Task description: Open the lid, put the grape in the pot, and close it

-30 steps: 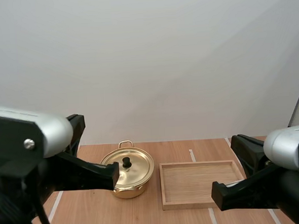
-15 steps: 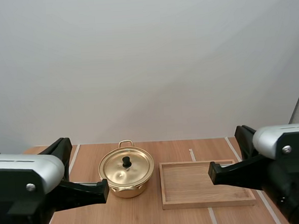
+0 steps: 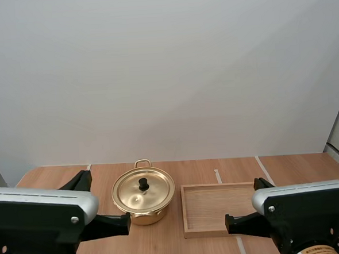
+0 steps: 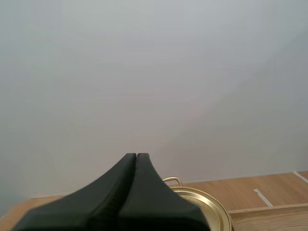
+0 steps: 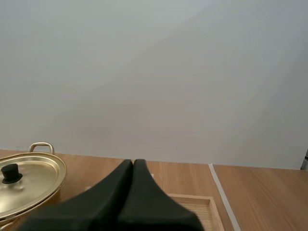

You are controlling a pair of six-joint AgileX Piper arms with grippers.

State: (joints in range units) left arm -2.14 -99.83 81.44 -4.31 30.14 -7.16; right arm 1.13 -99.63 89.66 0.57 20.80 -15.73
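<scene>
— Looking down from the high view, what sits on the bench?
— A round gold-coloured metal pot (image 3: 145, 213) stands on the pale wooden bench (image 3: 165, 245). Its matching gold lid (image 3: 153, 192) is seated on it, with a small black knob (image 3: 143, 184) at the middle. Just to its right, apart from it, lies a shallow rectangular wooden tray (image 3: 185, 213). White tape lines (image 3: 218, 176) cross the bench.
— Anything in the way?
— The left fingers (image 3: 119, 223) are over the bench left of the pot, and the right fingers (image 3: 236, 222) cover the tray's far right corner. From there I cannot tell whether either pair is parted.
— And the left wrist view?
— It settles that: the left fingers lie pressed together as one dark wedge, holding nothing. The wedge hides most of the pot. Beside it show part of the lid's rim, one loop handle (image 4: 173, 178) and a corner of the tray.
— The right wrist view?
— The right fingers are likewise closed together on nothing. The lid's top and knob, hidden behind the wedge in the left wrist view, show plainly here, and the tray lies partly behind the fingers.
</scene>
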